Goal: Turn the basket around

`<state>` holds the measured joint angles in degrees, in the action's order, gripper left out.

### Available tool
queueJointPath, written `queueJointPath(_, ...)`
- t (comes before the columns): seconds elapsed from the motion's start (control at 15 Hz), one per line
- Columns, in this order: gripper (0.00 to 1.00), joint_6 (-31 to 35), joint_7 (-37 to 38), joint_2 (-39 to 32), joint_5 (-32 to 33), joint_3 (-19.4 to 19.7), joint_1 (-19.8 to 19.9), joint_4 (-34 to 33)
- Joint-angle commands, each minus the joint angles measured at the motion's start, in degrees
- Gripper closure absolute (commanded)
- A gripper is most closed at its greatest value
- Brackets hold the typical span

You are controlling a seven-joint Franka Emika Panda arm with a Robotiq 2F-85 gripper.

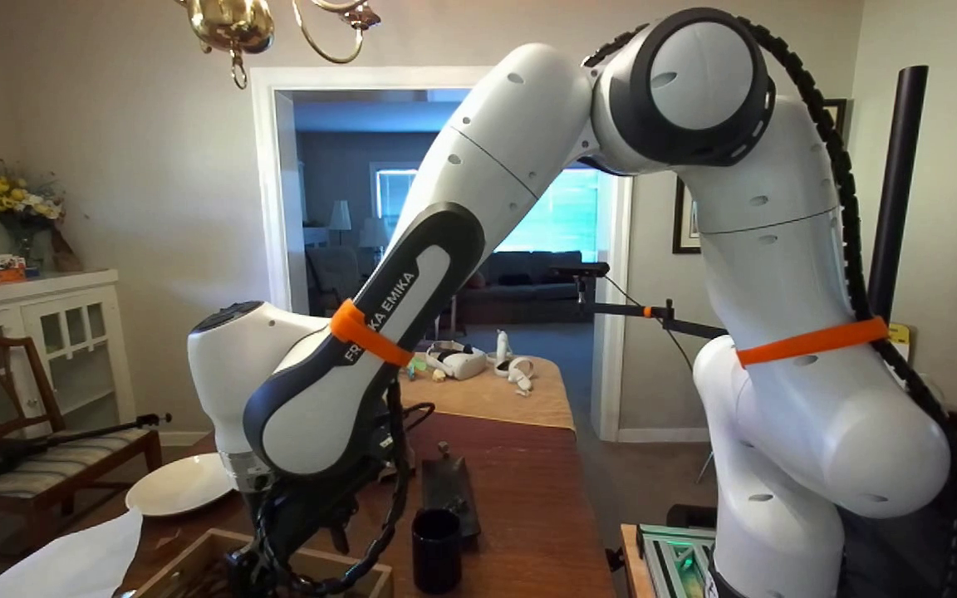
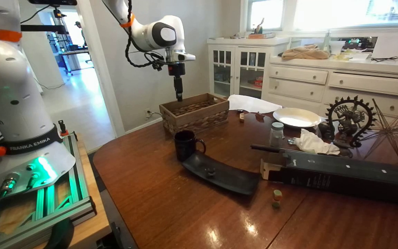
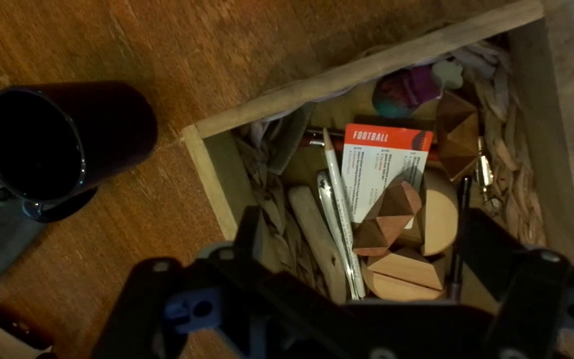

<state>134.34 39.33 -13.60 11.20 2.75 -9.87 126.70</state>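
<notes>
While the black two-fingered mechanical hand (image 3: 364,227) stands spread, gripping nothing, the brown rectangular wooden basket (image 2: 202,116) sits beneath it (whether they touch is unclear). This is probably the reach for a hold; next the hand should straddle one wall, close, then swing the basket round. Flat rims top walls of coarse braided fibre. Inside, directly under the hand, lie faceted brown wooden blocks (image 3: 389,217); off its side, left in the wrist view, stands a glossy dark cylindrical mug (image 3: 110,127).

Basket (image 2: 202,119) open from above; obstacle near corner: mug (image 2: 184,147).
</notes>
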Motion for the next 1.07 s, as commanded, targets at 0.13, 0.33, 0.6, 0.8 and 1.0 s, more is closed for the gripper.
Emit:
queueJointPath(0.13,0.0,-0.2,2.1,0.0,1.1,-0.2,0.4,-0.1)
queueJointPath(0.33,0.0,3.4,10.2,0.1,5.1,0.9,-0.7,0.7)
queueJointPath(0.6,0.0,5.5,21.1,0.6,8.9,1.3,-0.9,1.0)
queueJointPath(0.8,0.0,5.4,24.8,0.4,7.5,0.5,-0.3,1.9)
queueJointPath(1.0,0.0,4.8,26.4,0.4,5.2,-0.4,0.2,3.1)
